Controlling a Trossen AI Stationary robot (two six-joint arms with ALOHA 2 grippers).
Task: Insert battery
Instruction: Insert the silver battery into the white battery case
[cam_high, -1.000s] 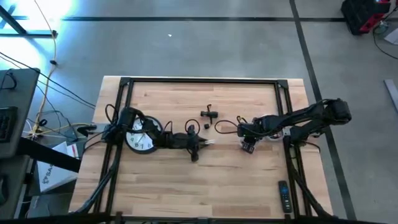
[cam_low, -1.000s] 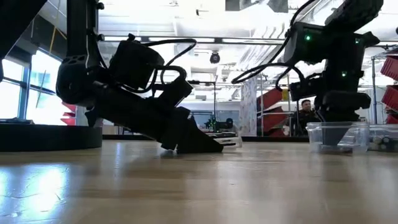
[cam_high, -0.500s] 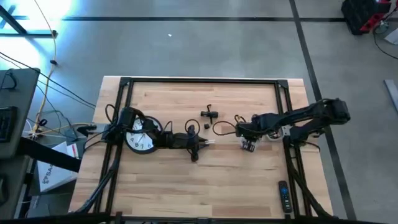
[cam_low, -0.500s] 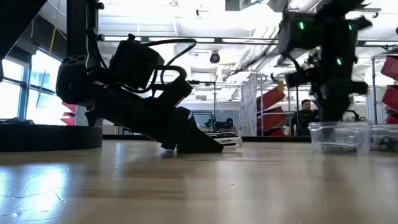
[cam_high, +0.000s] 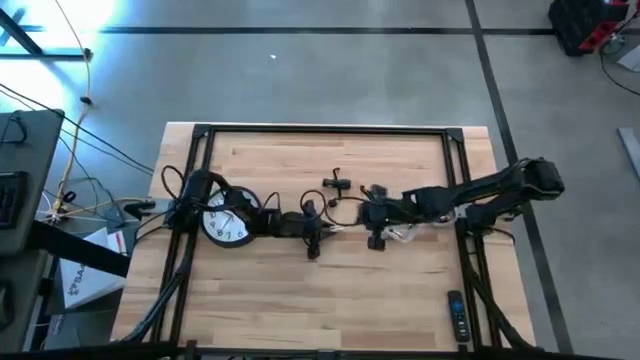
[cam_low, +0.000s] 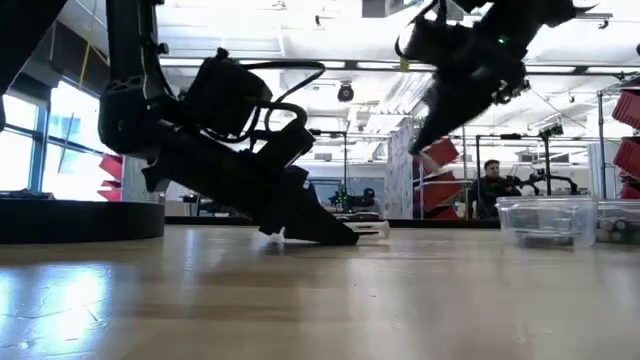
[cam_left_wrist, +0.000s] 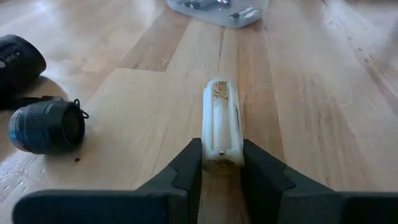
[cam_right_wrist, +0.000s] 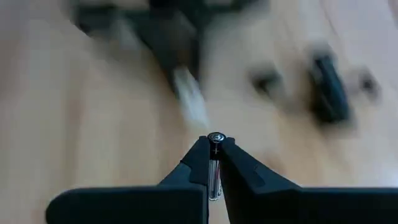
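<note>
Right tool (cam_right_wrist: 214, 163) pinches an upright battery (cam_right_wrist: 215, 155) above mid-tabletop (cam_high: 400, 290); left tool (cam_left_wrist: 222, 163), at its nine o'clock, clamps a white battery holder (cam_left_wrist: 221, 124) lying flat.

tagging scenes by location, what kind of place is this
Probably a robotics lab or workshop: a wooden workbench on a bare concrete floor, red storage bins on racks, and a person seated at equipment behind.

Clock (cam_high: 226, 217) at worktop (cam_high: 330, 290) left, under left arm. Battery holder (cam_left_wrist: 221, 124) mid-worktop in left gripper (cam_high: 322, 230) jaws. Right gripper (cam_high: 374, 222) w/ battery (cam_right_wrist: 214, 162) just right of it. Remote (cam_high: 456, 315) front-right.
</note>
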